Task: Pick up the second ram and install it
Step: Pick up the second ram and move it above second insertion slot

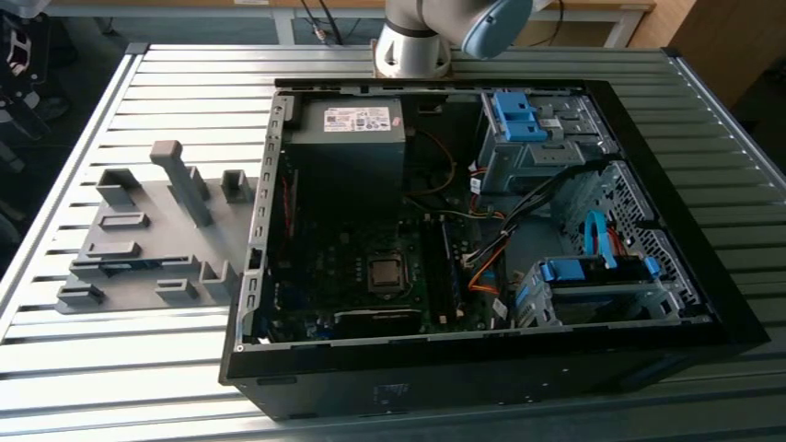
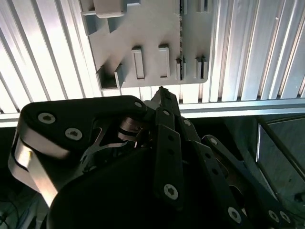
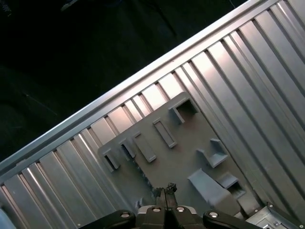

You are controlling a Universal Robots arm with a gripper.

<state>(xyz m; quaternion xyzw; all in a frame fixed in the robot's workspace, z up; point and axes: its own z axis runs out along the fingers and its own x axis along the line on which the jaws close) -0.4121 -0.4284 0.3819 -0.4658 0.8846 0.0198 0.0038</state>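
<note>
The second ram (image 1: 123, 268) is a thin blue-green strip lying low in the grey holder tray (image 1: 184, 239), on the exterior view's left beside the open computer case (image 1: 687, 304). In both wrist views it shows edge-on as a narrow dark line (image 2: 181, 47) (image 3: 139, 169) across the tray (image 2: 143, 28) (image 3: 181, 157). My gripper (image 2: 161, 91) (image 3: 165, 188) hangs well above the tray. Its black fingertips are pressed together, shut, with nothing between them, and they point down near the ram's end of the tray.
The case lies open on a slatted metal table (image 1: 147, 387), with the motherboard (image 1: 368, 267) and its memory slots (image 1: 452, 267) exposed. Blue drive-bay latches (image 1: 516, 115) sit at the far side. The arm's base (image 1: 411, 46) stands behind the case. A tall grey post rises from the tray.
</note>
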